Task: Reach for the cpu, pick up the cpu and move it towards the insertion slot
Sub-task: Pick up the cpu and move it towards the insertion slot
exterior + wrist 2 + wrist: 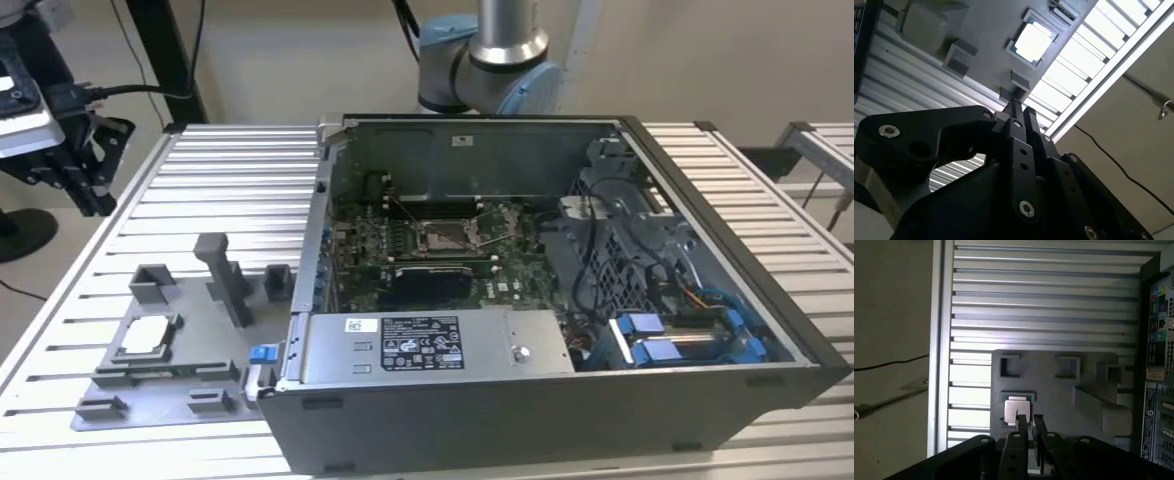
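I read one slatted aluminium table [227, 150] bearing two items. The grey fixture plate [1054, 390] lies ahead of the gripper [1029, 422]. The open computer case [534, 420] stands just beside that plate, off the gripper's line.

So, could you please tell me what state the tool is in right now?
Tool: closed, holding nothing; the small flat silvery square cpu lies untouched on the grey plastic fixture.

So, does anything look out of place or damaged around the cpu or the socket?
Nothing stands out. The cpu lies flat and square in its grey fixture, and the insertion slot shows nothing lying on it.
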